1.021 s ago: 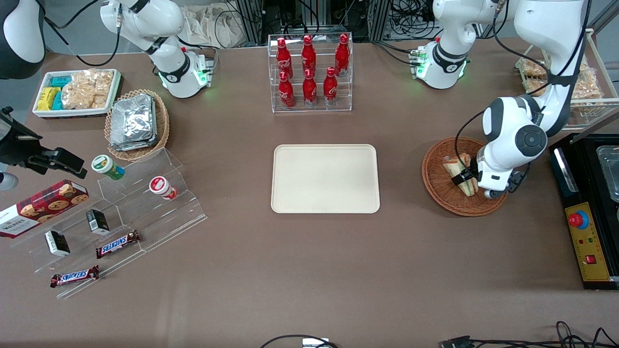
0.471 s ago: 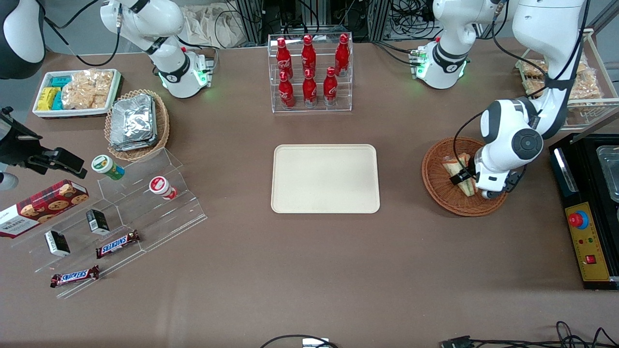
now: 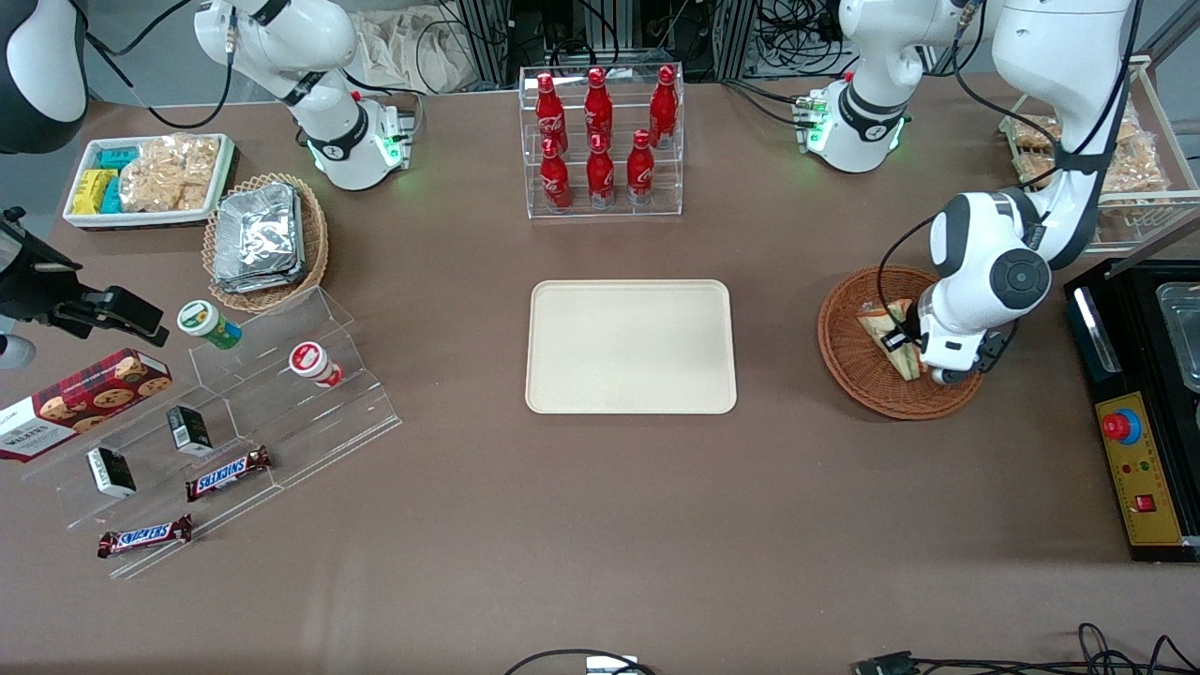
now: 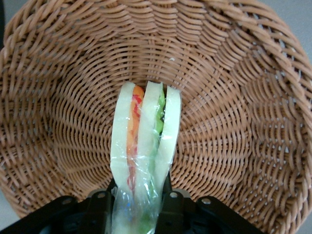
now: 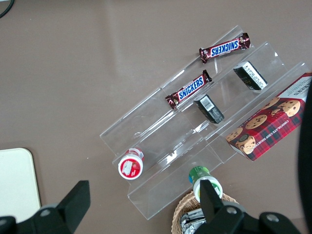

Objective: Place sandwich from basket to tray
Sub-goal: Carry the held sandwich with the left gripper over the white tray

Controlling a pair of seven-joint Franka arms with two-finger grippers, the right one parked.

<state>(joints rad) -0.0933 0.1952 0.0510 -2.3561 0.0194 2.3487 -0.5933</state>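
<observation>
The sandwich (image 3: 889, 330), pale bread with green and orange filling in clear wrap, stands on edge in the reddish-brown wicker basket (image 3: 848, 367) at the working arm's end of the table. My left gripper (image 3: 906, 349) is over the basket, shut on the sandwich's wrapped end. In the left wrist view the black fingers (image 4: 103, 201) press both sides of the sandwich (image 4: 146, 141), with the basket's weave (image 4: 234, 97) all around it. I cannot tell whether the sandwich touches the basket floor. The cream-beige tray (image 3: 630, 347) lies bare at the table's middle, beside the basket.
A clear rack of red bottles (image 3: 600, 141) stands farther from the camera than the tray. A black control box (image 3: 1139, 441) sits beside the basket at the table's end. Acrylic shelves with snacks (image 3: 234, 403) and a foil-packet basket (image 3: 265, 239) lie toward the parked arm's end.
My wrist has lowered slightly over the basket. The sandwich stays between the fingers and inside the basket.
</observation>
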